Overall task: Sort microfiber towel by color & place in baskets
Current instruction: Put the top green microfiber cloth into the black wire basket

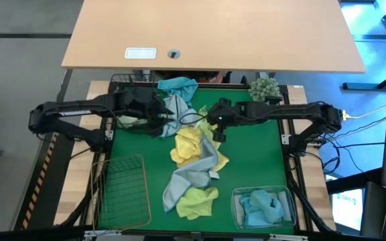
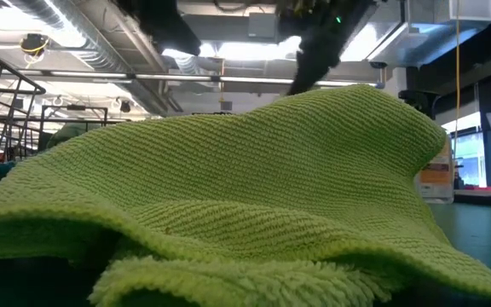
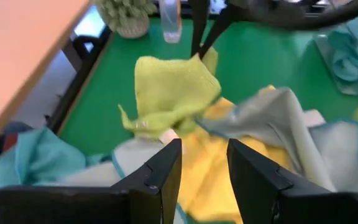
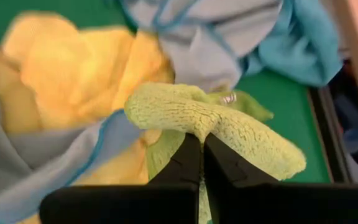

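Low view blocked by a lime-green microfiber towel (image 2: 254,188). Right gripper (image 4: 201,144) is clamped on another lime-green cloth (image 4: 185,112); left gripper (image 3: 204,158) stands apart. Clear plastic tub (image 1: 236,199) holds teal towels (image 1: 260,205); copper wire basket (image 1: 120,194) is empty.

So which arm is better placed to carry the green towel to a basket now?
The right. Its gripper is already shut on the green towel, lifted over the pile. The left gripper is open and empty, beside the towels.

Towels (image 1: 194,161) lie heaped mid-table: yellow, grey, green, teal. Copper wire basket (image 1: 122,191) stands empty. Clear tub (image 1: 263,206) holds teal towels.
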Available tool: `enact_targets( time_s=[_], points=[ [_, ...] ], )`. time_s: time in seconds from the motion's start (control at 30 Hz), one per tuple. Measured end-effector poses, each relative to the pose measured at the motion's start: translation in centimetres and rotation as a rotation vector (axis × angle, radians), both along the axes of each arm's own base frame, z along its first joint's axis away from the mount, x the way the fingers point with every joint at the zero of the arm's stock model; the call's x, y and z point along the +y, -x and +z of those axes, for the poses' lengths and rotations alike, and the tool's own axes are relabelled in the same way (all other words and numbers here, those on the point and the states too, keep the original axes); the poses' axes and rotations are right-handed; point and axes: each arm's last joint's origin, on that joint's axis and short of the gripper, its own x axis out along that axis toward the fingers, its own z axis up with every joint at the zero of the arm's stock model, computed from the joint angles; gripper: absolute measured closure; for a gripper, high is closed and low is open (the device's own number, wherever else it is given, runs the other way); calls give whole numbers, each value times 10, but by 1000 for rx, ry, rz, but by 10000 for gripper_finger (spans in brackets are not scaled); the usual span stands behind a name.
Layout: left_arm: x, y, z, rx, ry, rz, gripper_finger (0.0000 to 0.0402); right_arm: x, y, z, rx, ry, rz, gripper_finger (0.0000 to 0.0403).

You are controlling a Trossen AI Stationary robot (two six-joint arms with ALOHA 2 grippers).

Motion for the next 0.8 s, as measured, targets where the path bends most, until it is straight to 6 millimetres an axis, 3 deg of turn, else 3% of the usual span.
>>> enact_targets(
  time_s=[0.33, 0.8],
  points=[
    [8, -33, -12, -64, -61, -22, 278, -1, -11, 46, -174, 17, 1, 400],
    [11, -46, -22, -59, -115, -35, 278, -1, -23, 70, -405, 1, 40, 394]
  ],
)
